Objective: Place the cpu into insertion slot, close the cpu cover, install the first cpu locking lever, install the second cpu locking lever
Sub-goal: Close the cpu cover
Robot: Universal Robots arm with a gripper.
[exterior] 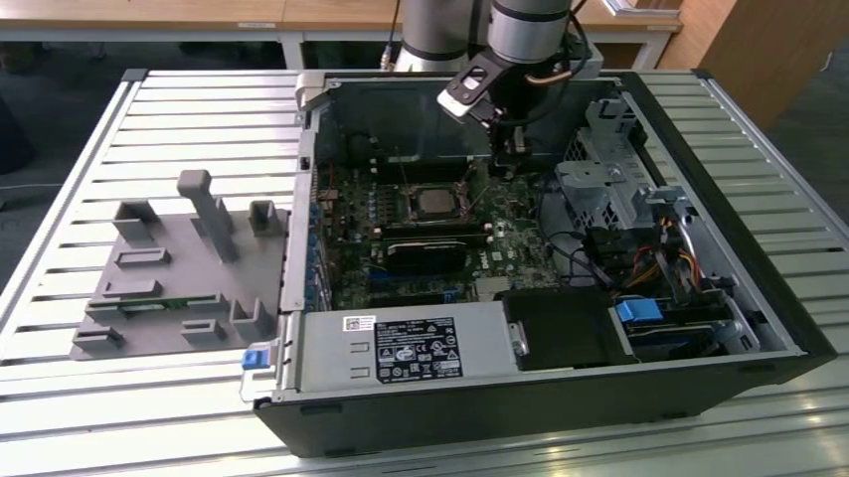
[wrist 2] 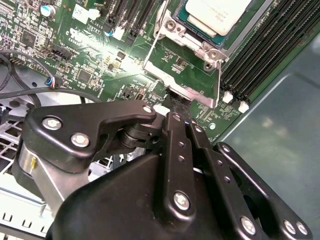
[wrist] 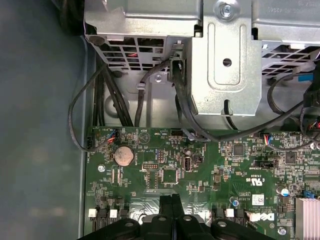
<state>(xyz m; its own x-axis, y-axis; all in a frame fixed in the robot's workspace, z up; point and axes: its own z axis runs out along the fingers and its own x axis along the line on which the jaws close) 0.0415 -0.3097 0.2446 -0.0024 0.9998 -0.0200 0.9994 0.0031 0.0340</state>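
Silver-grey and flat, the cpu point(exterior: 435, 202) lies near the middle of the green motherboard point(exterior: 348, 248), inside the black case point(exterior: 531, 412) on the slatted metal tabletop point(exterior: 199, 109). My hand point(exterior: 510, 164) hangs just beside it.

Second wrist view: the cpu point(wrist 2: 217, 15) sits within the silvery rim of the insertion slot point(wrist 2: 202, 46). The cpu cover point(wrist 2: 197, 96), a thin bright frame, stands open, with board showing through its window. My hand point(wrist 2: 175, 112) meets its edge.

First wrist view: matte black fingers point(wrist: 166, 207) are pressed together, gripping nothing I can see.

I judge the placing done; the cover and both levers remain.
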